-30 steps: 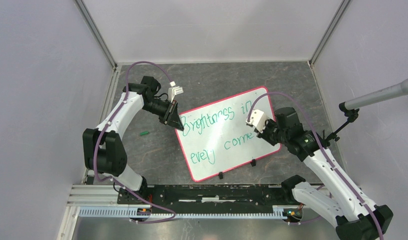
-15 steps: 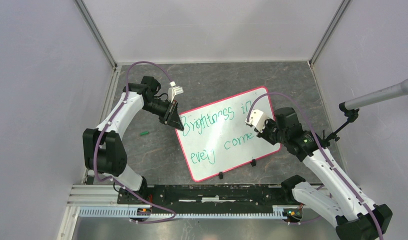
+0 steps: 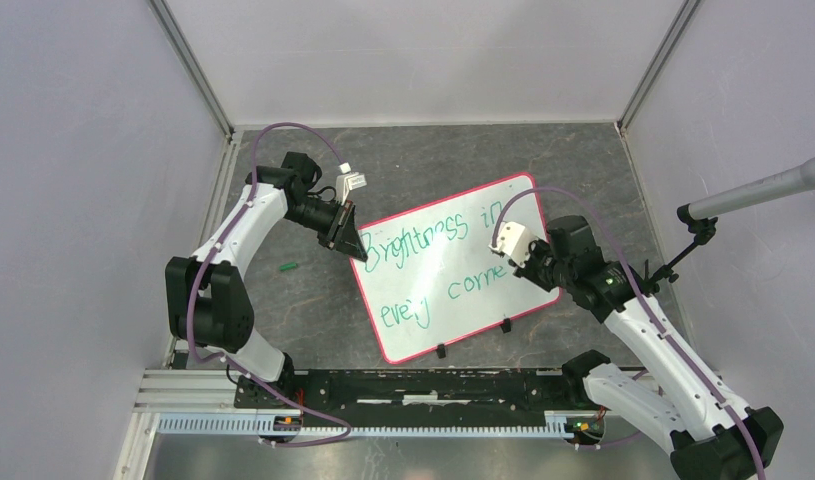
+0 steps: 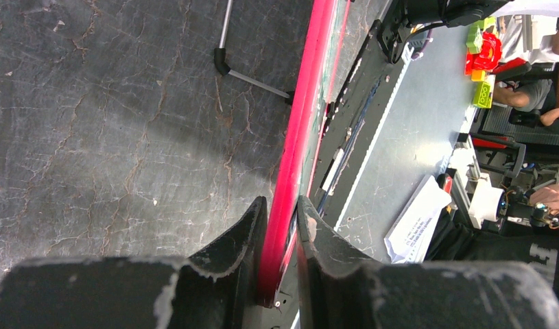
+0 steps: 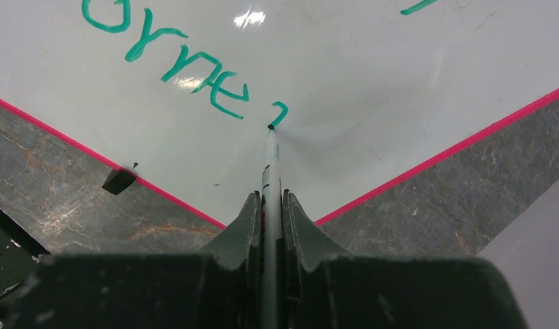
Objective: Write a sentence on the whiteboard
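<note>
Lettering on the whiteboard [image 3: 463, 310] looks nearly finished. The board lies slantwise on the dark stone-patterned worktop [image 3: 403, 160], between the two arms. The sentence [image 3: 433, 238], in green, reads "Brightness in" on the far line and "every corne" on the near line, with a small hook just begun to the right of the "e". The right pincer [image 5: 268, 199] is clamped on a slim marker [image 5: 269, 157], whose tip touches the board at the foot of that hook. The left pincer [image 4: 282, 204] is closed on the board's red-pink rim at its left corner, apparently steadying it. By my reading the last word is "corner", so what is left is that final letter, perhaps a closing dot, then lifting the marker away
</note>
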Motion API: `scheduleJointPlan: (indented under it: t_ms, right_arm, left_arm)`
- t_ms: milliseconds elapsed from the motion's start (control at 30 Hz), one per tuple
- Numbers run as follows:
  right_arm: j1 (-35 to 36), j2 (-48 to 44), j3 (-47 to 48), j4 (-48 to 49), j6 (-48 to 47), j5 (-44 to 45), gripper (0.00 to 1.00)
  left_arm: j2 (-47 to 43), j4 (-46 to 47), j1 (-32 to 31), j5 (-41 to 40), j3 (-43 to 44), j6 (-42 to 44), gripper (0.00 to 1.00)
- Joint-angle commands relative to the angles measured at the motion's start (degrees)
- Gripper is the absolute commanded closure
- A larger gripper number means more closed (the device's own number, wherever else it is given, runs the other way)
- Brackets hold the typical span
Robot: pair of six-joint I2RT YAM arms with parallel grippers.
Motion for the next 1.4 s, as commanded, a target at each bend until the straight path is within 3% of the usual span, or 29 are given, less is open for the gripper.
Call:
scheduleJointPlan:
  t_ms: [0, 400, 1367]
  right_arm:
    - [-0.2, 1.1, -1.3, -2.6, -1.8, -1.6, 1.00]
    - [-0.1, 1.1, 0.7, -0.9, -1.1, -2.0, 1.00]
    - [-0.2, 2.0, 3.8, 3.8, 1.0, 5.9, 1.00]
  left_arm:
    - [1.7, 4.2, -2.4, -4.8, -1.0, 0.9, 0.98]
    - [1.9, 4.2, -2.4, -4.9, -0.9, 0.9, 0.98]
    - [2.7, 4.1, -2.4, -5.1, -0.6, 1.0, 0.97]
